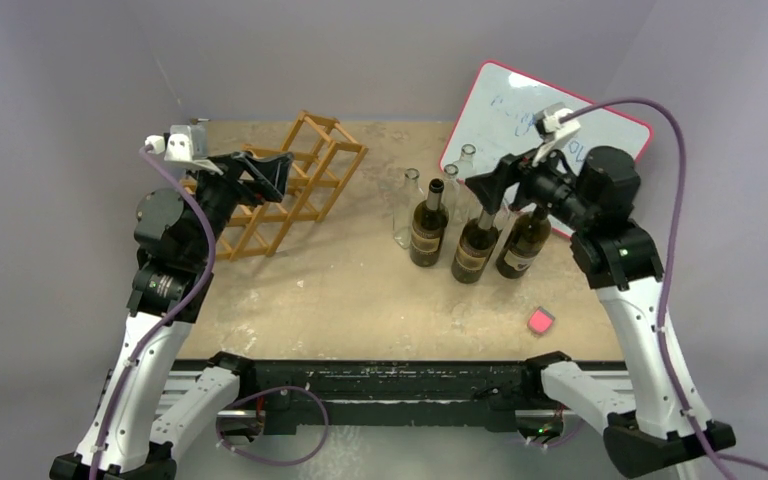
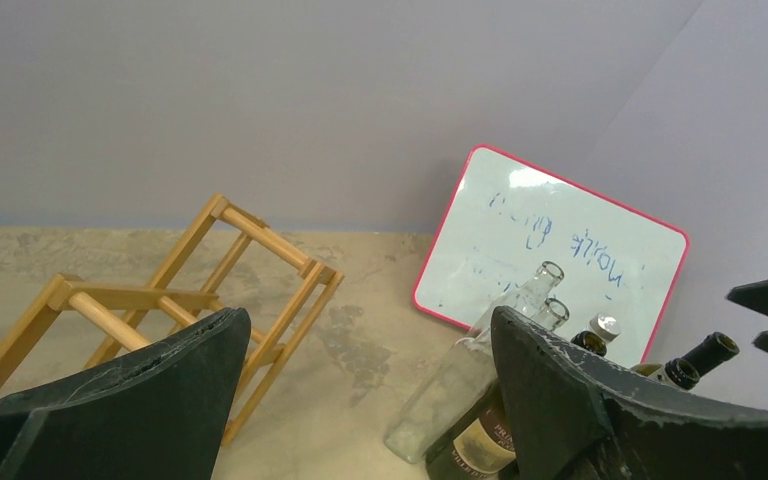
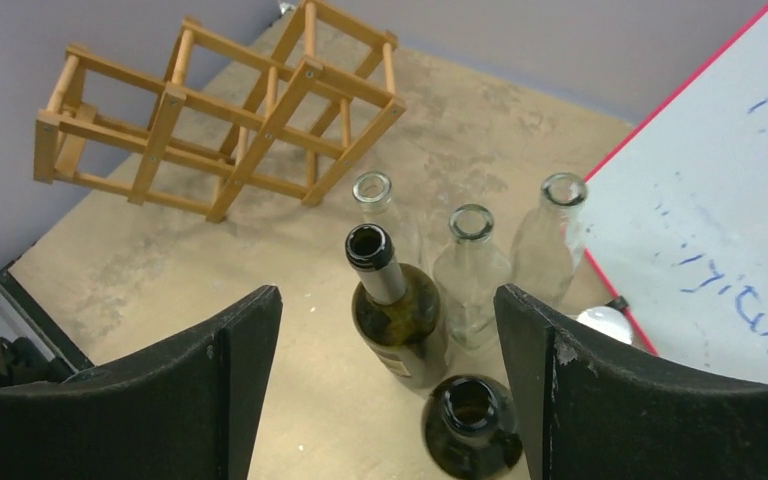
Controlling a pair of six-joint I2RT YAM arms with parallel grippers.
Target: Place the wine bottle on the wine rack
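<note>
The wooden wine rack point(image 1: 295, 180) stands at the back left of the table; it also shows in the left wrist view point(image 2: 210, 290) and the right wrist view point(image 3: 230, 130). Three dark wine bottles stand upright right of centre: left point(image 1: 428, 225), middle point(image 1: 476, 245), right point(image 1: 523, 245). My right gripper point(image 1: 482, 186) is open above them. In its view the gripper point(image 3: 388, 300) has the middle bottle's open mouth point(image 3: 470, 415) between its fingers, close to the right finger point(image 3: 560, 380), untouched. My left gripper point(image 1: 282, 172) hangs open and empty over the rack point(image 2: 368, 318).
Three clear glass bottles point(image 1: 407, 205) point(image 1: 450, 185) point(image 1: 468, 160) stand just behind the dark ones. A red-framed whiteboard point(image 1: 550, 115) leans at the back right. A small pink block point(image 1: 539, 321) lies near the front right edge.
</note>
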